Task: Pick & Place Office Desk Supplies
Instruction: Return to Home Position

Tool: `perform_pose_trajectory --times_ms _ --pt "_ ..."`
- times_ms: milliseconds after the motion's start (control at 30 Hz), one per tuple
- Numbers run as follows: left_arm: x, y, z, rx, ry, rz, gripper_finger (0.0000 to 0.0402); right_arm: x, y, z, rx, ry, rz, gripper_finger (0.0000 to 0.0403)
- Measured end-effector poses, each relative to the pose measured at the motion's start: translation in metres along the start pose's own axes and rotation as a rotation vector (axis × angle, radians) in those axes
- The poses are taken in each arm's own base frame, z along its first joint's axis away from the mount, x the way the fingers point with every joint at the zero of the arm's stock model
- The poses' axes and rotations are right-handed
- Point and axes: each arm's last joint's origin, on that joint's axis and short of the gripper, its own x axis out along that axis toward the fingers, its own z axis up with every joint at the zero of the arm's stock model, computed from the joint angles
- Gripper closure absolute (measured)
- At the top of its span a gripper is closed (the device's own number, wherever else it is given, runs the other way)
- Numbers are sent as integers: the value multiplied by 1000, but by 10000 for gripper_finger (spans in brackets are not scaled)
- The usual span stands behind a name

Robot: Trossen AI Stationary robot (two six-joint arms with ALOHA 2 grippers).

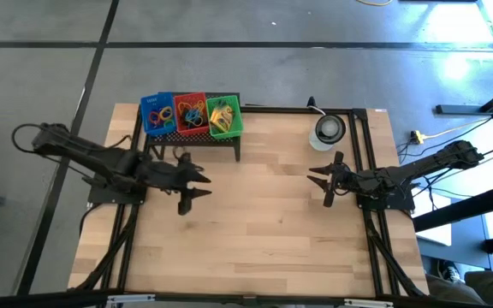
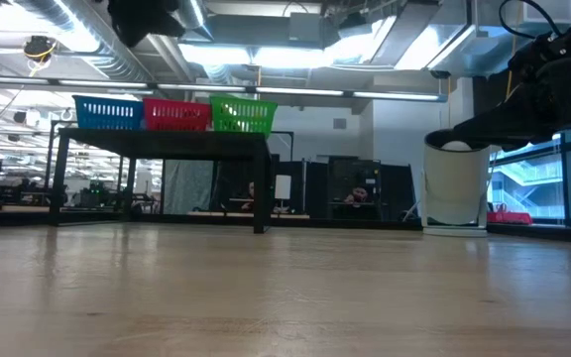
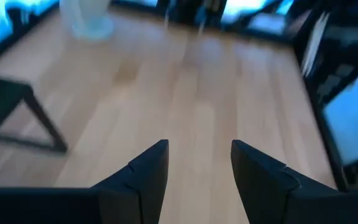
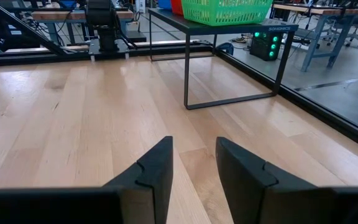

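Observation:
Three small baskets stand in a row on a black rack point(image 1: 193, 137) at the table's far left: blue point(image 1: 157, 113), red point(image 1: 191, 113) and green point(image 1: 223, 116). Coloured rubber bands lie in the red basket and yellow-green items in the green one. My left gripper point(image 1: 205, 186) hovers just in front of the rack, open, with nothing between its fingers point(image 3: 199, 149). My right gripper point(image 1: 313, 177) waits at the table's right side, pointing toward the left edge, open and empty point(image 4: 193, 146). No loose supplies show on the tabletop.
A round white-and-dark disc point(image 1: 328, 128) stands at the far right corner, seen as a white cylinder point(image 2: 456, 183) in the low view. The rack's thin black legs point(image 4: 186, 68) rise from the table. Bare wood point(image 1: 264, 231) lies between the arms and toward the near edge.

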Motion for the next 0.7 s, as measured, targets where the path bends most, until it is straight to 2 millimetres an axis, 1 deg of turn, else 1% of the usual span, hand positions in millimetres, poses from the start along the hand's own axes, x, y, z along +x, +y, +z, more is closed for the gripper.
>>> perform_pose_trajectory --times_ms 100,267,400,533,700 --pt "-1 9 -21 33 -168 -58 233 0 0 0 0 0 0 280" --pt "2 17 -54 163 -417 -251 233 0 0 0 0 0 0 280" --pt "7 22 -78 235 -536 -361 233 0 0 0 0 0 0 280" --pt "3 24 -81 277 -687 -373 233 0 0 0 0 0 0 280" --pt "1 26 -89 396 -761 -419 233 0 0 0 0 0 0 280"
